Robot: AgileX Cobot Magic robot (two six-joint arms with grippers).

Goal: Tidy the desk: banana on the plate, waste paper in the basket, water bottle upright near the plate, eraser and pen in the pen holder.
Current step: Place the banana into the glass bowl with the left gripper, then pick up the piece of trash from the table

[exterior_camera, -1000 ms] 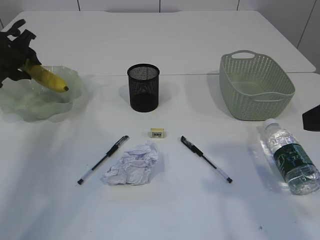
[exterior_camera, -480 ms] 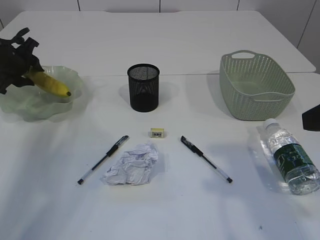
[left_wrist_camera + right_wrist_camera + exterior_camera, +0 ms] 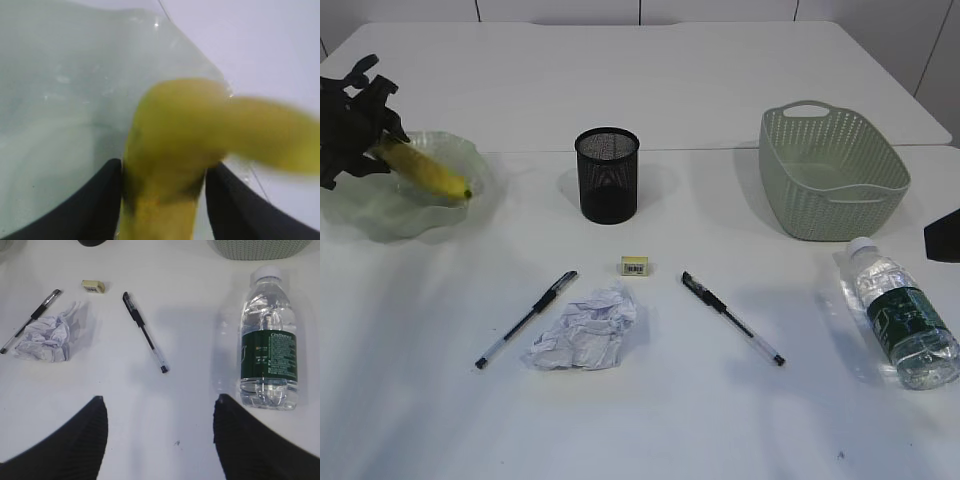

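Note:
The yellow banana (image 3: pixel 425 170) lies slanted in the pale green plate (image 3: pixel 380 215) at the far left, its dark tip down on the dish. My left gripper (image 3: pixel 368 140) stands at its stem end. In the left wrist view the blurred banana (image 3: pixel 175 130) sits between the black fingers of the left gripper (image 3: pixel 165 165), with a thin gap on the right side. The waste paper (image 3: pixel 585 330), eraser (image 3: pixel 634 265) and two pens (image 3: pixel 525 320) (image 3: pixel 732 318) lie mid-desk. The water bottle (image 3: pixel 903 315) lies on its side. My right gripper (image 3: pixel 160 400) hangs open and empty above the desk.
The black mesh pen holder (image 3: pixel 607 175) stands behind the eraser. The green basket (image 3: pixel 830 175) sits at the back right, just behind the bottle's cap. A dark part of my right arm (image 3: pixel 945 237) shows at the right edge.
The banana has dropped lower into the plate and its tip has swung right and down. The left jaws have parted a little. The right arm has not moved.

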